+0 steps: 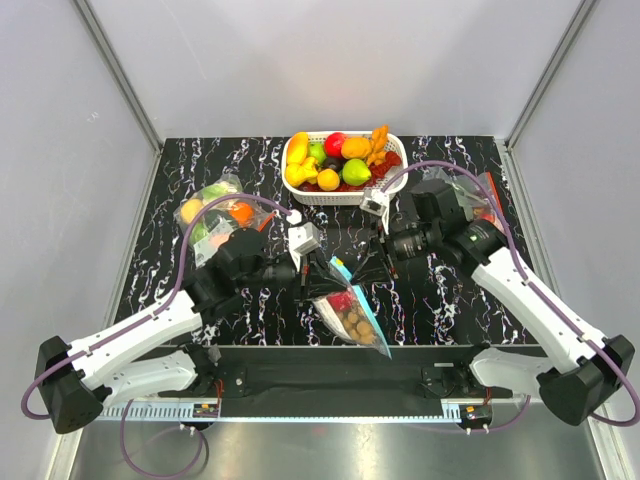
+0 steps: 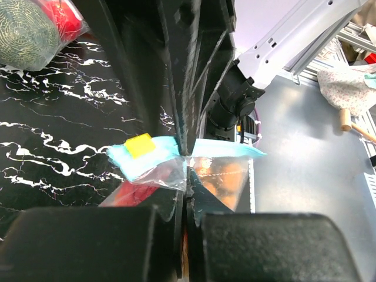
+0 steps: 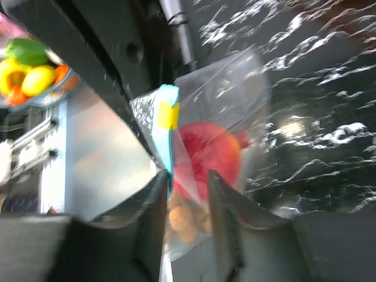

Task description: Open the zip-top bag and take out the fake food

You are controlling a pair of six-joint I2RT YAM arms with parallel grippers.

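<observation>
Trouble is most likely at the mouth of the zip-top bag point(image 1: 352, 318), which hangs tilted above the bench point(image 1: 440, 300), between the two arms; it is lifted clear. Left pincer point(image 2: 187, 170) is pressed together on the film right at the teal strip point(image 2: 226, 151), beside a small yellow tab point(image 2: 140, 144). Right pincer point(image 3: 187, 185) stands partly spread, its fingers either side of the same edge without pinching it, as far as its wrist view shows. With only one side held, a pull from the left would drag the whole bag instead of parting the zip. If the right fingers close on both layers together, the seal would not part. Crinkly film may also slip out of so thin a grip, and the bag would fall away with the red fruit point(image 3: 208, 150) and the tan balls point(image 3: 185, 220) inside, their weight adding to that risk
</observation>
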